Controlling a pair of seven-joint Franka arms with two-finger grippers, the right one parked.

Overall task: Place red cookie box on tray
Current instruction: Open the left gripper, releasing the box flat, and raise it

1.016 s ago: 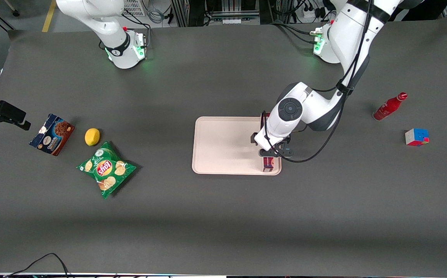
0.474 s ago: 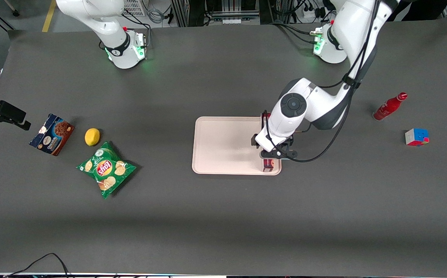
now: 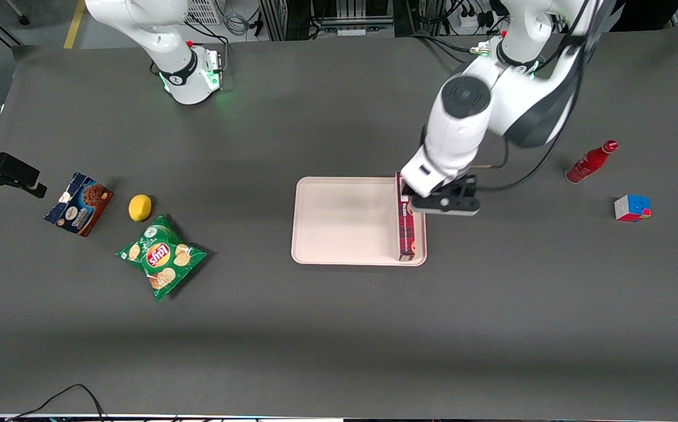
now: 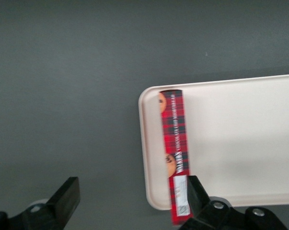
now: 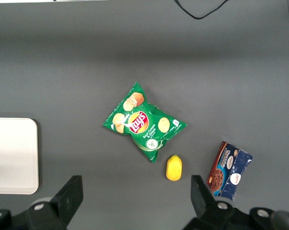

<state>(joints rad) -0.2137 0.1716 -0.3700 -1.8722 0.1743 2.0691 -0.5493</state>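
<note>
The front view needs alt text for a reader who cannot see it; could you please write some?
A long red cookie box lies on a pale pink tray along its edge toward the working arm's end. The left arm's tool is open, raised above the box's end farther from the camera, holding nothing.

The left arm is seen folded over the tray (image 3: pixel 339 223), its white forearm angled down toward the front camera. The gripper (image 3: pixel 445 204) is held above the tray's edge nearest the working arm's end of the table, pointing downward. Its two black fingers (image 4: pixel 67 196) are spread wide apart with nothing between them, raised clear of the tray, one above the table outside the rim.
</note>
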